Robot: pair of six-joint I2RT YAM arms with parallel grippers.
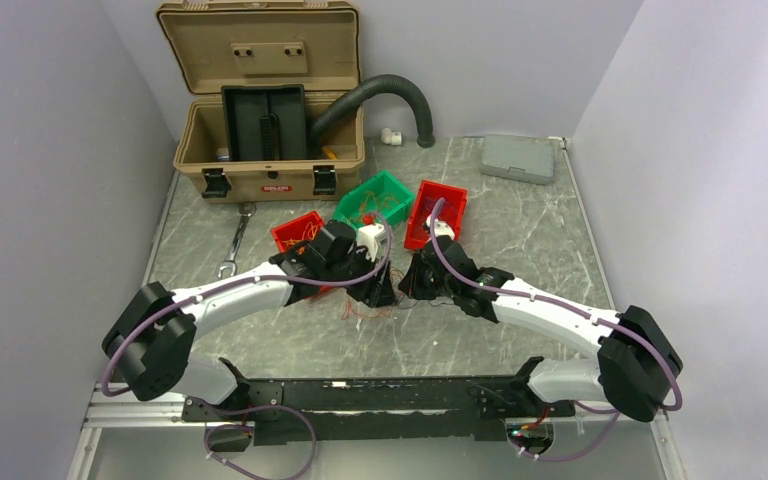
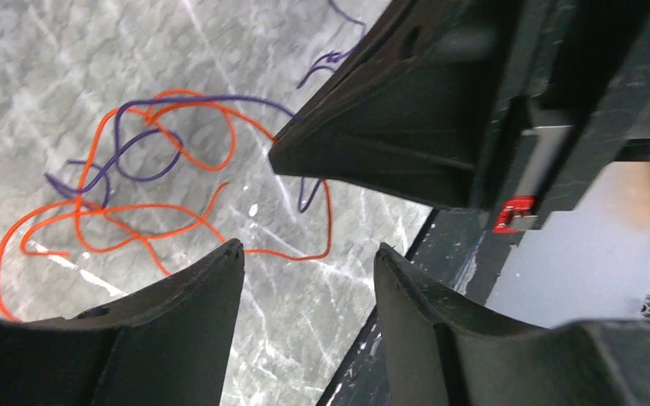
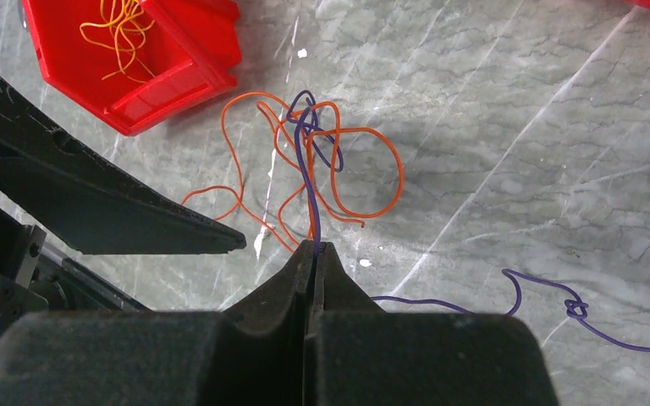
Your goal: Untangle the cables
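Note:
The cables are thin orange and dark purple strands in a loose tangle (image 3: 313, 152) on the marble table, also seen as the tangle (image 2: 135, 169) in the left wrist view. My right gripper (image 3: 314, 246) is shut on a purple cable (image 3: 307, 182) that runs up out of the tangle into its tips. My left gripper (image 2: 308, 249) stands open just beside the tangle, with an orange strand in view between its fingers. Both grippers meet at mid-table, left gripper (image 1: 380, 290) and right gripper (image 1: 416, 285) close together. A separate purple strand (image 3: 575, 309) with a knot lies to the right.
A red bin (image 3: 186, 80) with yellow strands sits close behind the tangle. Further back are a green bin (image 1: 385, 176), another red bin (image 1: 450, 188), an open tan toolbox (image 1: 260, 110), a black hose (image 1: 390, 95), a wrench (image 1: 235, 240) and a grey box (image 1: 517, 157).

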